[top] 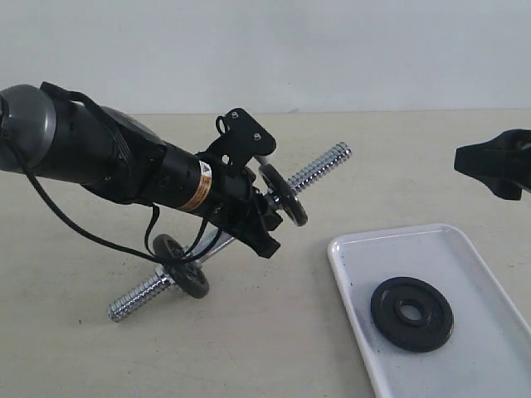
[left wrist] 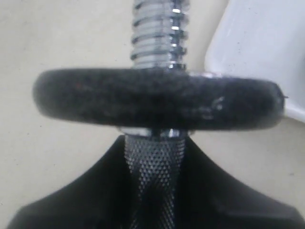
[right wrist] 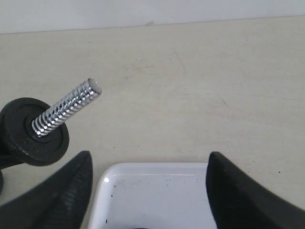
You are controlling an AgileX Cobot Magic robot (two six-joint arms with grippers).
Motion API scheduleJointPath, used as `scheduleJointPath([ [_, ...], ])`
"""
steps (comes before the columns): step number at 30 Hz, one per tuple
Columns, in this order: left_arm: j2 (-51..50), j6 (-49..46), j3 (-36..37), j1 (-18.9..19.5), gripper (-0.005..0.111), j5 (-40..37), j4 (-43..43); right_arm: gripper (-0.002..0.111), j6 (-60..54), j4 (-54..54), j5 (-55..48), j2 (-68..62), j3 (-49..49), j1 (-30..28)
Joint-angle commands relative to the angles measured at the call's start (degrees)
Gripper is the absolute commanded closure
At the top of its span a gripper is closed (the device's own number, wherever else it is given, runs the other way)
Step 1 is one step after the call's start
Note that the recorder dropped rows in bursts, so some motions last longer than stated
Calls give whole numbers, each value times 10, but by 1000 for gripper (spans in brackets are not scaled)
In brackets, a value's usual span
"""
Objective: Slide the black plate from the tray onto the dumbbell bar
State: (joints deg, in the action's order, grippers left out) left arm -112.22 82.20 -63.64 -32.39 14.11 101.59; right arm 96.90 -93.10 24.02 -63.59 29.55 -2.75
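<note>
The black plate (top: 411,313) lies flat in the white tray (top: 353,249) at the lower right. My left gripper (top: 249,220) is shut on the dumbbell bar (top: 319,170) at its knurled middle (left wrist: 153,171), with a finger on each side. The bar is tilted: its free threaded end (right wrist: 66,107) points up and to the right toward the tray, and the other end (top: 129,305) sits low by the table. A small black disc (left wrist: 157,98) sits on the bar just beyond my left gripper (left wrist: 155,143). My right gripper (right wrist: 150,191) hangs open over the tray's far rim (right wrist: 147,167), holding nothing.
A second small black disc (top: 184,267) sits on the bar's lower end. The beige tabletop (top: 398,166) stretches behind the tray to a pale wall. My right gripper (top: 498,162) shows at the far right edge of the exterior view.
</note>
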Motion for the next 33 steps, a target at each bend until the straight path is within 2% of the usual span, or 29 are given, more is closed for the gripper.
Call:
scheduleJointPath([
  [1,39,-2,0,-2,102,11,-16,47,-2,0,-3,0,-2,0],
  [11,54,-2,13,-2,102,59,-16,47,0,-53,55,0,-2,1],
  [16,55,-2,13,-2,102,65,-16,60,11,-68,45,0,-2,57],
  [22,55,-2,13,-2,102,68,-16,59,13,-68,-16,0,-2,142],
  [33,55,-2,13,-2,102,71,-16,59,64,-68,13,-98,-2,152],
])
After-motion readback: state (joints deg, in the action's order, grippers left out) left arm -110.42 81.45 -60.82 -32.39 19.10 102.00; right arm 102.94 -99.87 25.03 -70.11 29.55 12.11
